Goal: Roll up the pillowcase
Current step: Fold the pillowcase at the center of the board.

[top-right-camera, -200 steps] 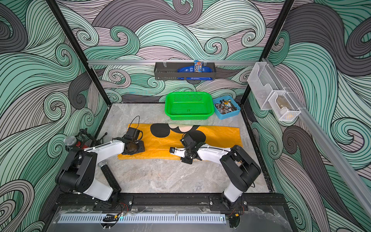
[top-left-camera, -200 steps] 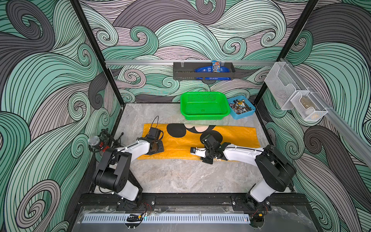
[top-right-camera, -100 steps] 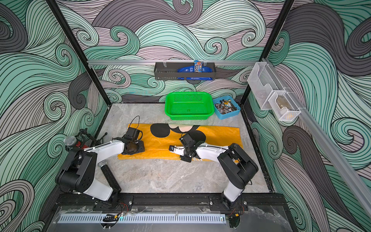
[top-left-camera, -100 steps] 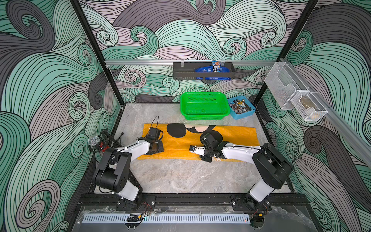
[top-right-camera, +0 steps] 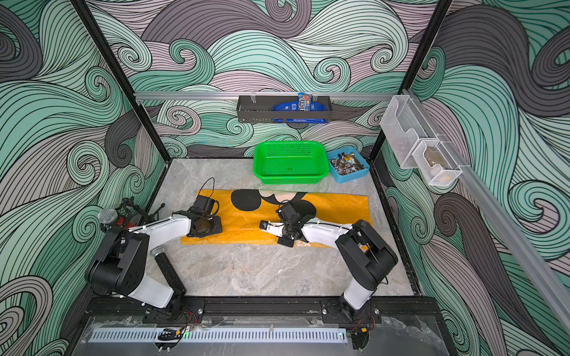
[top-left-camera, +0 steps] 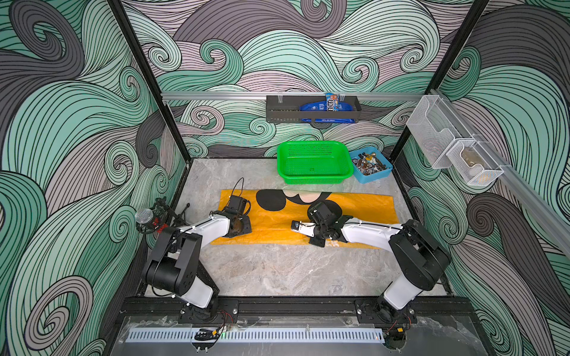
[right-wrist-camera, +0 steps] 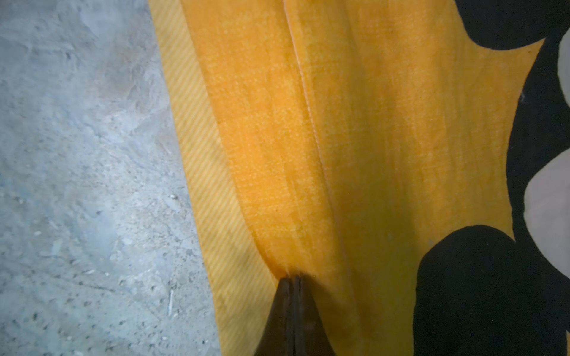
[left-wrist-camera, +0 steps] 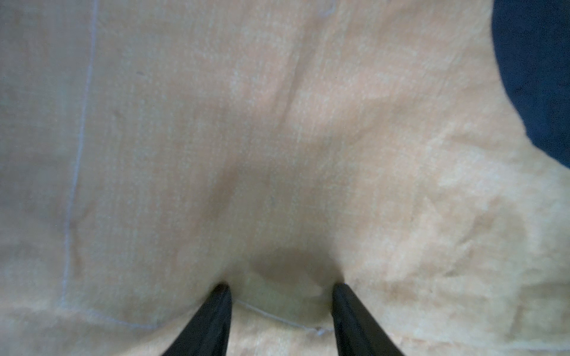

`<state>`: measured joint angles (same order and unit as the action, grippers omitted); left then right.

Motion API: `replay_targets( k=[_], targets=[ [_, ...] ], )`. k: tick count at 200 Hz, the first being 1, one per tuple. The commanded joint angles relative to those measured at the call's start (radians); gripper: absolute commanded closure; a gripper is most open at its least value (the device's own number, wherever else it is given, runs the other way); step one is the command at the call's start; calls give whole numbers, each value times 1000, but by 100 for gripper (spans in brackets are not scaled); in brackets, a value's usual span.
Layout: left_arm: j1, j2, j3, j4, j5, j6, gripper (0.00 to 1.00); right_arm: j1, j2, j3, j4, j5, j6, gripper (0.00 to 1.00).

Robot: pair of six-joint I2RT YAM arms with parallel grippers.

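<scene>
The left gripper (left-wrist-camera: 280, 286) stands half open, tips resting on the pillowcase (top-left-camera: 361, 207), which lies flat across the surface's (top-left-camera: 277, 271) middle. The right gripper (right-wrist-camera: 292, 279) is clamped on a fold by its front edge. At the far edge sits a green basket (top-left-camera: 314, 179); just beside it, a blue bin (top-left-camera: 374, 178) holds small mixed hardware (top-left-camera: 368, 161).

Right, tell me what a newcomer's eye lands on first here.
The mustard-yellow fabric pillowcase with its black round-eared print lies spread across the middle of the grey marbled table. The right gripper is pinched shut on a fold near its front edge, while the left gripper rests on it with jaws open. Behind it sits a bright green plastic basket.
</scene>
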<state>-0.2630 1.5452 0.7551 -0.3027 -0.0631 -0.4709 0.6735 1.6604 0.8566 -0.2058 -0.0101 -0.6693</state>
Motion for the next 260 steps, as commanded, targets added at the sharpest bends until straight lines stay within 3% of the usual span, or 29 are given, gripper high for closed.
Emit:
replay_targets(
  k=[1, 39, 62, 111, 208, 260],
  targets=[
    [14, 23, -8, -27, 4, 17, 44, -4, -31, 3, -2, -22, 11, 97],
    [13, 29, 0, -32, 9, 24, 44, -2, -30, -3, -8, -46, 7, 97],
    [14, 30, 3, -33, 8, 28, 44, 10, -33, -27, -9, -55, 3, 75],
    [14, 40, 3, -32, 14, 33, 44, 11, -9, -20, -7, -17, -6, 69],
    [15, 40, -18, -18, 23, 32, 45, 26, 28, -26, -4, -11, -7, 66],
    [15, 32, -24, -21, 21, 35, 45, 26, 47, -8, -5, 20, 5, 77]
  ],
)
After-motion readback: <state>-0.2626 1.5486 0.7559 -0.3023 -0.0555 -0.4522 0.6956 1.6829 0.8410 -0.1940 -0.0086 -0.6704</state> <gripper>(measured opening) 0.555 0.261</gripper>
